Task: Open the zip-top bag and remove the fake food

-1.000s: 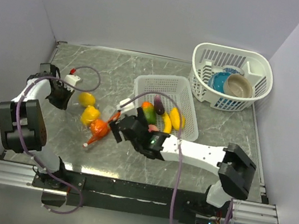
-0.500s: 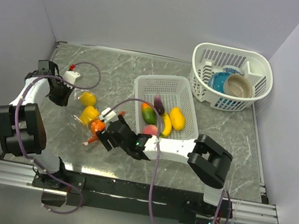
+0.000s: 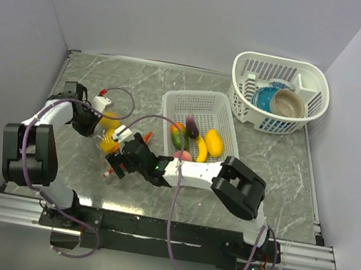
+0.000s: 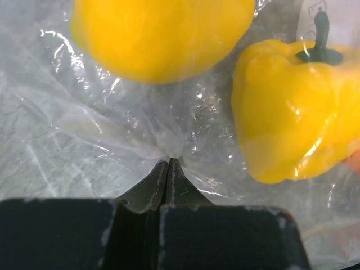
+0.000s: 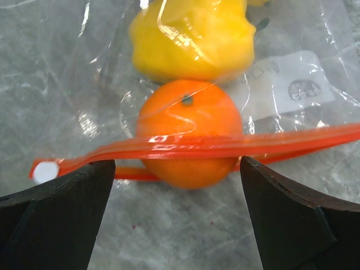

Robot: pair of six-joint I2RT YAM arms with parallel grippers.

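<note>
The clear zip-top bag (image 3: 102,131) lies on the table's left side, its orange-red zip strip (image 5: 270,140) stretched across an orange fruit (image 5: 188,112). Inside it too are a yellow pepper (image 4: 292,118) and a round yellow fruit (image 4: 163,34). My left gripper (image 4: 169,161) is shut on a pinch of the bag's plastic at the far end. At the bag's mouth my right gripper (image 5: 175,169) is open, its jaws straddling the orange and the strip, with neither pad touching. More fake food (image 3: 197,141) lies in the white slotted basket (image 3: 230,112).
A round white basket (image 3: 313,74) with bowls in it stands at the back right. Grey walls close in the table on the left, back and right. Cables loop over both arms.
My right gripper has swung left from the slotted basket to the bag's mouth. My left gripper, still shut on the bag, has shifted right and slightly nearer, bringing the bag with it.
</note>
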